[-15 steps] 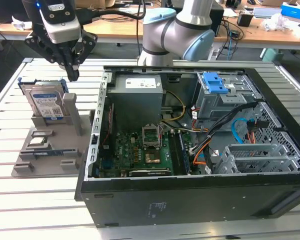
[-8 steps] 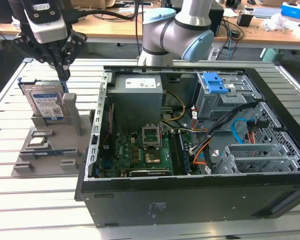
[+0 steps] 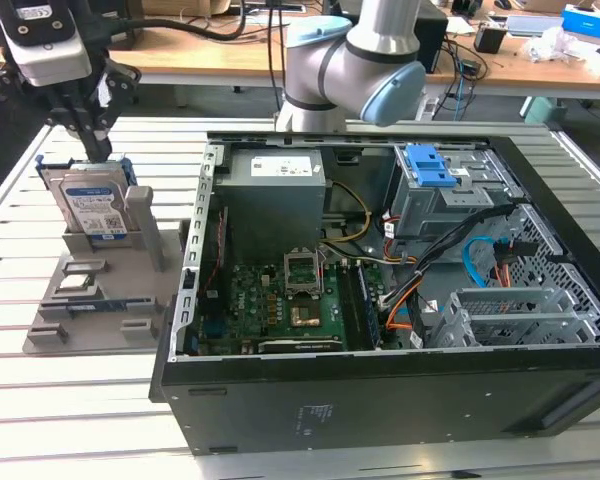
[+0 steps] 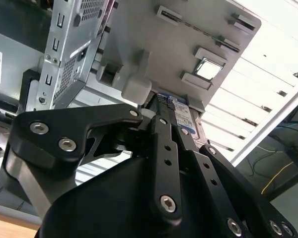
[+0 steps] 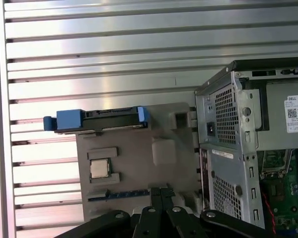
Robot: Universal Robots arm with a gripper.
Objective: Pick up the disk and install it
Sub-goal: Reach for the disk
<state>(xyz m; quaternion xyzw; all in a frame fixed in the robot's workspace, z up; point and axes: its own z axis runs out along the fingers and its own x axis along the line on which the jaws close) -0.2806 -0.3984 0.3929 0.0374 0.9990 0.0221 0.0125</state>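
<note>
Right now the gripper (image 3: 98,150) hangs higher than the disk (image 3: 93,205) and off to its side, at the exterior view's left, its fingers pinched together to a narrow point with nothing between them. The disk stands on edge in a slot of the grey holder (image 3: 100,300), label face out toward the exterior camera and blue rail round its rim, so it is not yet lifted. Key relation: the disk lies lower than the fingertips and off to the side, farther back and to the left, not touching. Its top edge runs left to right across the exterior view, and its thin side is what faces up at the gripper. In the first wrist view the disk (image 5: 97,119) is edge-on, a dark slab between blue ends, lying crosswise at the holder's far end from the gripper (image 5: 161,193), whose fingers sit closed side by side. In the second wrist view the gripper (image 4: 156,119) seems to point at the disk (image 4: 178,110), with a bit of label peeking just past the finger ends. The holder sits on the slatted table (image 3: 40,420) just beside the open case (image 3: 380,400), which is at the exterior view's right of the disk. The blue latch (image 3: 430,168) inside the case is well apart from the gripper. Judgement: pick stage, grip not made, install not started
</note>
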